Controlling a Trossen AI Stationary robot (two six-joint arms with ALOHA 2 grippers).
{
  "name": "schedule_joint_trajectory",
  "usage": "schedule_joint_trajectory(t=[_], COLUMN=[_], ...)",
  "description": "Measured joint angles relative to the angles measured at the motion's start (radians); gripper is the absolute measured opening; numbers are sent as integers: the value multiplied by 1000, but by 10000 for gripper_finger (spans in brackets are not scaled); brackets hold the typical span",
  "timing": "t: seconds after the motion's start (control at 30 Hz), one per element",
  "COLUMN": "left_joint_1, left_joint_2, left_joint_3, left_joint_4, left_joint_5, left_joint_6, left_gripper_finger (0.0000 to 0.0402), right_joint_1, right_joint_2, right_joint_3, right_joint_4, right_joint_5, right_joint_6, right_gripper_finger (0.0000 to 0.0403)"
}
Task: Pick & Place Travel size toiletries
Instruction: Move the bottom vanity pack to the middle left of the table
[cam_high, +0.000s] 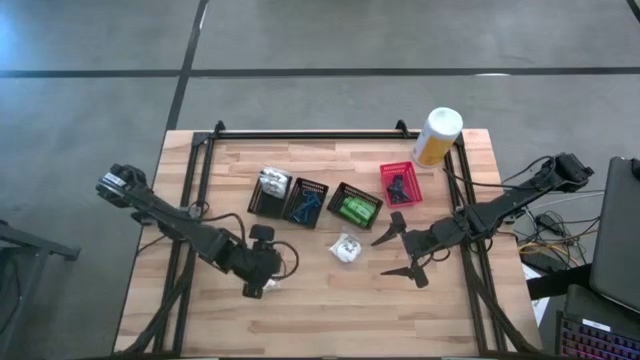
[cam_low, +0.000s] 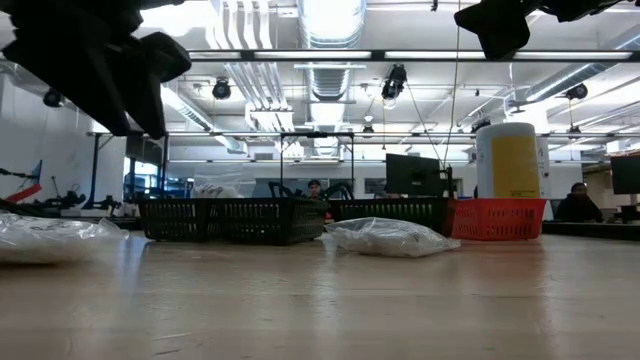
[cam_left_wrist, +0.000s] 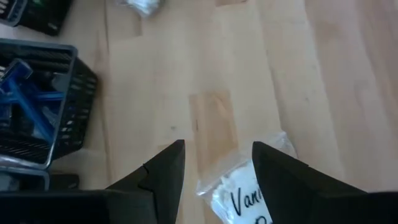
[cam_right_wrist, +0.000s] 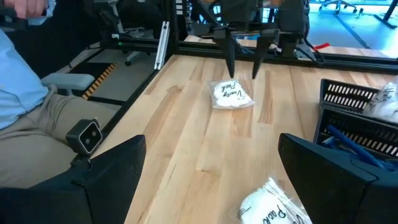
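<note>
Toiletries lie in two places: some in the row of baskets at mid-desk, two loose on the bare wood. One white clear-wrapped pack (cam_right_wrist: 231, 94) lies flat on the desk (cam_high: 330, 310) under the left tool (cam_high: 262, 287); handwriting shows on its wrapper. Left tool's fingers (cam_left_wrist: 163, 171) stand apart, one on each side of that pack, above it; contact cannot be told. A second white wrapped pack (cam_high: 346, 248) lies near desk centre, just in front of the basket row, and apart from the right tool.

Basket row, from the left arm's side: black basket (cam_high: 270, 192) with a white wrapped lump; black basket (cam_high: 305, 201) with blue items; black basket (cam_high: 355, 205) with bright green packets; red basket (cam_high: 400, 184) with a dark item. Tall white-and-yellow canister (cam_high: 437, 136) stands upright at the far corner on the right arm's side, just beside the red basket.

Right tool (cam_high: 397, 252) hangs over the desk near the second pack, fingers spread wide, nothing between them.

Right wrist view: a seated person (cam_right_wrist: 34, 106) beside the desk, light shirt, tan trousers.
</note>
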Motion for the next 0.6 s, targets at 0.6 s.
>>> schedule_joint_trajectory(t=[0.6], left_joint_1=[0], left_joint_2=[-1], left_joint_3=[0], left_joint_4=[0], left_joint_5=[-1], left_joint_6=[-24], left_gripper_finger=[193], right_joint_1=[0], right_joint_2=[0], right_joint_3=[0], right_joint_4=[-2], right_joint_5=[0], right_joint_6=[2], right_gripper_finger=[364])
